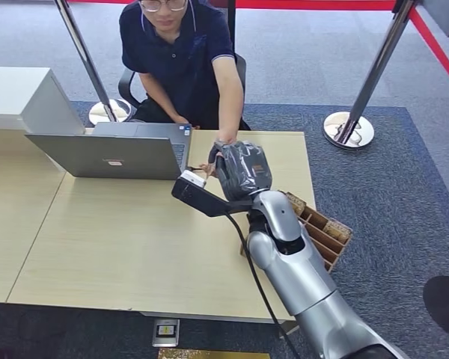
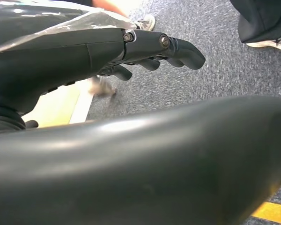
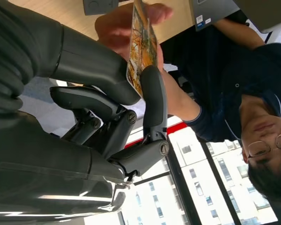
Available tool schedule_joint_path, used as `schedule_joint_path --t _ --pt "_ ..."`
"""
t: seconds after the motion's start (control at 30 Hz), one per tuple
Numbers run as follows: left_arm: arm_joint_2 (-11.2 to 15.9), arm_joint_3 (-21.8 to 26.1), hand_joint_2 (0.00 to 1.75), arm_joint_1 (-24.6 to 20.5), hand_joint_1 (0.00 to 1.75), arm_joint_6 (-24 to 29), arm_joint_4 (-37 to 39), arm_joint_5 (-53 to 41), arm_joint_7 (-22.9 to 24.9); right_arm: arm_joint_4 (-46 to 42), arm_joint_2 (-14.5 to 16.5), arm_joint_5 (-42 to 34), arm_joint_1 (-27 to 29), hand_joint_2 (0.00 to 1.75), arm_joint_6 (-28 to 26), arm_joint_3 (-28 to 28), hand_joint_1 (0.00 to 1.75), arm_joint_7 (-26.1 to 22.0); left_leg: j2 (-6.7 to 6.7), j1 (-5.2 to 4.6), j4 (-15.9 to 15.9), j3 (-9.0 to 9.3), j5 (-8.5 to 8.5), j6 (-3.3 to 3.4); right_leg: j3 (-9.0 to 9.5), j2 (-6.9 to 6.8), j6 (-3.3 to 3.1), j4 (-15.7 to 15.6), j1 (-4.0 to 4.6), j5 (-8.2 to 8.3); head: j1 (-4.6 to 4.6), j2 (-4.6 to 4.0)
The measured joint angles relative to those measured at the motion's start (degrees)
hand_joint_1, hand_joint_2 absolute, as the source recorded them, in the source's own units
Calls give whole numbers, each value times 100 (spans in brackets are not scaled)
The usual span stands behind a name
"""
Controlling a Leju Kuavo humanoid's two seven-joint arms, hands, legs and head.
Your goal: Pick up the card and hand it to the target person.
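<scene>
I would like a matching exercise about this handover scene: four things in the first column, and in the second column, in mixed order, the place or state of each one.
Things:
1. card
2. laptop
3. wooden rack
4. left hand

Places or states:
A. at the table's right edge, partly behind the robot's right arm
B. holding nothing, over grey carpet
C. pinched in the right hand, with the person's hand touching it
D. open on the table, in front of the seated person

Pairs: 1-C, 2-D, 3-A, 4-B
</scene>
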Motion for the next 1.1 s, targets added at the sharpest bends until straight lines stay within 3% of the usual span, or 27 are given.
schedule_joint_path --t 0.03,0.07,0.1,0.17,0.2,0.37,0.5,0.67,0.87,1.1 --pt "0 -1 0 0 0 0 0 -3 2 65 28 35 -22 175 -15 13 125 20 0 0 0 0 0 0 0 0 0 0 0 0 1 0" --pt "0 -2 0 0 0 -1 -1 -8 3 129 53 69 -42 175 -27 25 91 39 0 0 0 0 0 0 0 0 0 0 0 0 1 0" --pt "1 -3 0 0 0 -1 -1 -13 5 196 74 102 -59 175 -38 35 79 58 0 0 0 0 0 0 0 0 0 0 0 0 1 0" --pt "2 -9 0 -1 0 -2 -1 -25 8 325 105 172 -80 175 -51 56 86 86 0 0 0 1 0 0 0 0 1 0 0 1 1 -1" --pt "3 -11 0 -1 0 -2 0 -31 8 388 117 207 -85 175 -55 65 101 103 0 0 0 1 0 0 0 0 2 0 0 1 1 -1" --pt "4 -17 0 -1 0 -2 0 -56 9 635 156 313 -85 175 -67 100 68 146 0 0 0 1 0 0 0 0 2 0 0 1 1 -1" --pt "6 -25 0 -1 0 -4 0 -70 11 809 161 334 -84 175 -140 102 21 160 0 0 0 1 0 0 -1 0 2 0 0 1 0 -1" --pt "11 -35 0 -1 0 -13 2 -77 -5 986 161 337 -83 175 -192 102 29 166 0 0 1 1 0 0 -1 0 2 -1 0 1 1 -1" --pt "15 -36 0 -1 0 -15 2 -72 -18 1126 161 354 -79 175 -240 102 0 188 0 0 1 1 0 0 -1 0 2 -1 0 1 1 -1" --pt "15 -36 0 0 0 -15 2 -32 -4 1155 156 435 -60 175 -380 102 0 201 0 0 1 1 0 0 -2 0 2 -1 0 1 0 -1"
